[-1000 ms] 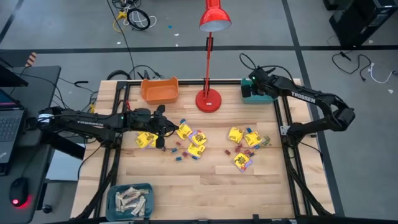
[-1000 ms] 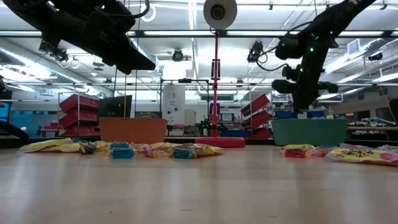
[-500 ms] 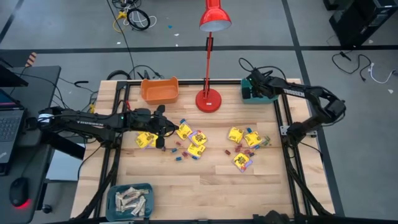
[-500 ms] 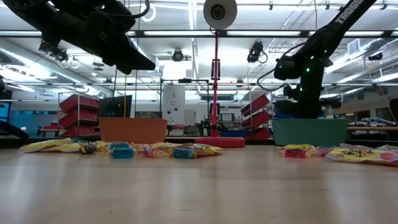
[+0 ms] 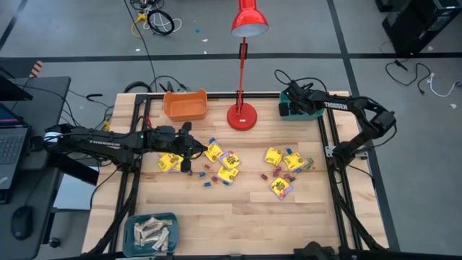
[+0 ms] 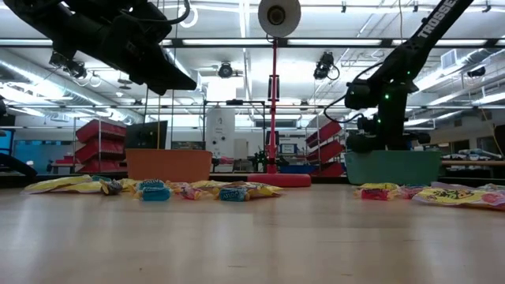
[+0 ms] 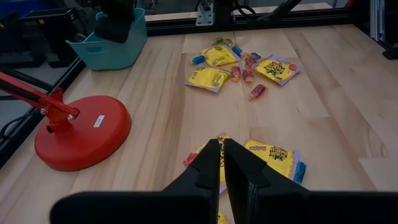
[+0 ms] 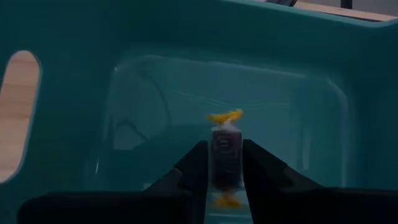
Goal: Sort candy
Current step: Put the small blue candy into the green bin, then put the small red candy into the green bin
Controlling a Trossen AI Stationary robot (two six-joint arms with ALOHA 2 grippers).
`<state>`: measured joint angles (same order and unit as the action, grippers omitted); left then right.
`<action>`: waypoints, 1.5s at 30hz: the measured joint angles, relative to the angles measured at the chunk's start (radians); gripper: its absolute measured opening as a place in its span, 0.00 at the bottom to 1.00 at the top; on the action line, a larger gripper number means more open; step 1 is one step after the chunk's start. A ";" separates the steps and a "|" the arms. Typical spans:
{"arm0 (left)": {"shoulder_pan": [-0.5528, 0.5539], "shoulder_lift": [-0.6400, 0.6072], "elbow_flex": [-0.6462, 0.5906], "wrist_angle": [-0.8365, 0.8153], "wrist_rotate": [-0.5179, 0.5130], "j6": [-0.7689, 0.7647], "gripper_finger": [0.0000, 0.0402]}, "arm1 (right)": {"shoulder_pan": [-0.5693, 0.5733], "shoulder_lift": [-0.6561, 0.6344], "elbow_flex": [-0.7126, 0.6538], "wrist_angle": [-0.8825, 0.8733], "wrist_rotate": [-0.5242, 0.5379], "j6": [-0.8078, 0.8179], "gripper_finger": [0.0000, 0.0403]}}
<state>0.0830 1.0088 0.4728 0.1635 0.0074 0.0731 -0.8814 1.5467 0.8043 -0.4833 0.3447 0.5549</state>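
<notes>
grey floor (image 5: 72,43) with loose cables (image 5: 155,20), a laptop (image 5: 9,144) at one side, red shelving bins (image 6: 99,130) beyond.

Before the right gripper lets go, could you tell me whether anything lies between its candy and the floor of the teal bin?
Nothing visible does. The purple candy sits between the right gripper fingers, inside the teal bin, whose visible floor is bare.

White "TROSSEN" lettering along the right arm (image 5: 336,105) in the high view, and again partly, "TROSSE", up the same arm in the low view. Dark print on the yellow candy packets (image 7: 271,66) ahead of the left jaws, too small to read.
</notes>
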 joint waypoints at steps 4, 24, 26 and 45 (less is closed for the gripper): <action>0.000 0.000 0.000 0.000 0.000 -0.001 0.06 | 0.000 0.000 0.000 0.000 0.001 0.003 0.26; 0.000 0.000 0.000 0.002 0.000 -0.001 0.06 | 0.000 -0.182 0.000 0.019 0.007 -0.034 0.31; 0.000 0.000 0.000 0.002 0.000 -0.001 0.06 | 0.002 -0.228 0.000 0.019 0.005 -0.048 0.31; 0.000 0.000 0.000 0.004 0.000 -0.001 0.06 | 0.451 -0.484 0.001 0.101 -0.332 -0.312 0.31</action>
<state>0.0830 1.0088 0.4728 0.1673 0.0074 0.0723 -0.4306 1.0627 0.8055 -0.3828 0.0128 0.2427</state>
